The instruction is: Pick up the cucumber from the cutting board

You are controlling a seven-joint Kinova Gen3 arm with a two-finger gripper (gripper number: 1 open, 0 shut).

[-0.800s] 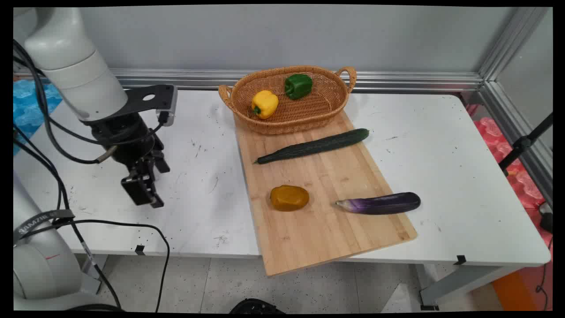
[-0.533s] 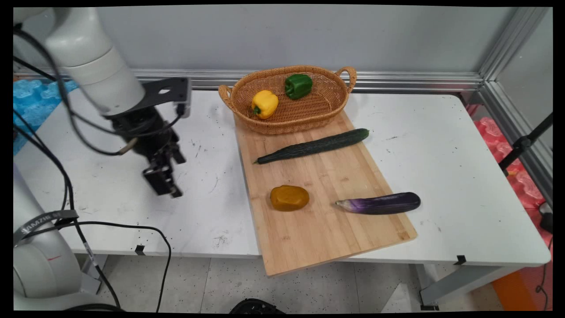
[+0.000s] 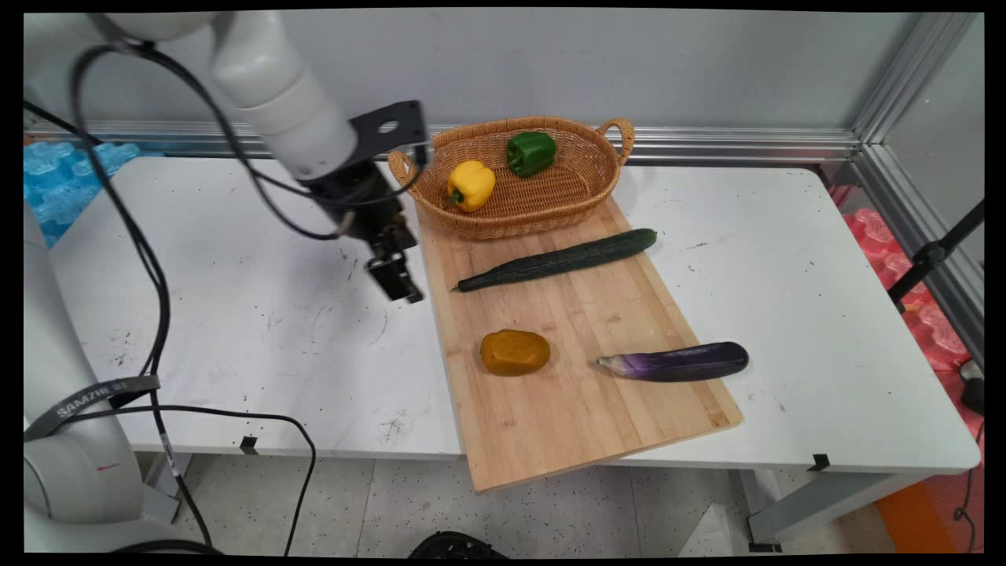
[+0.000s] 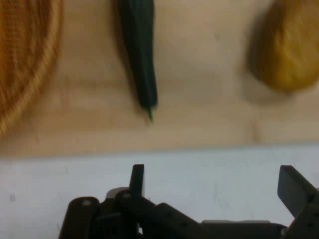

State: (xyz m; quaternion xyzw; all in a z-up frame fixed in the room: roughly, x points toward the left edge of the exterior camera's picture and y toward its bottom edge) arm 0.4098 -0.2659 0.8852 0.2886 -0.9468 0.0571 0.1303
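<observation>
In the hand view the wicker basket is cut off at the left edge and the cucumber at the top, with only part of the yellow-brown lump showing; the gripper hangs empty above the white counter, fingers spread wide, just left of the cutting board (near the cucumber's thin tip); the eggplant lies at the board's right edge; a yellow pepper and a green pepper sit in the basket.
</observation>
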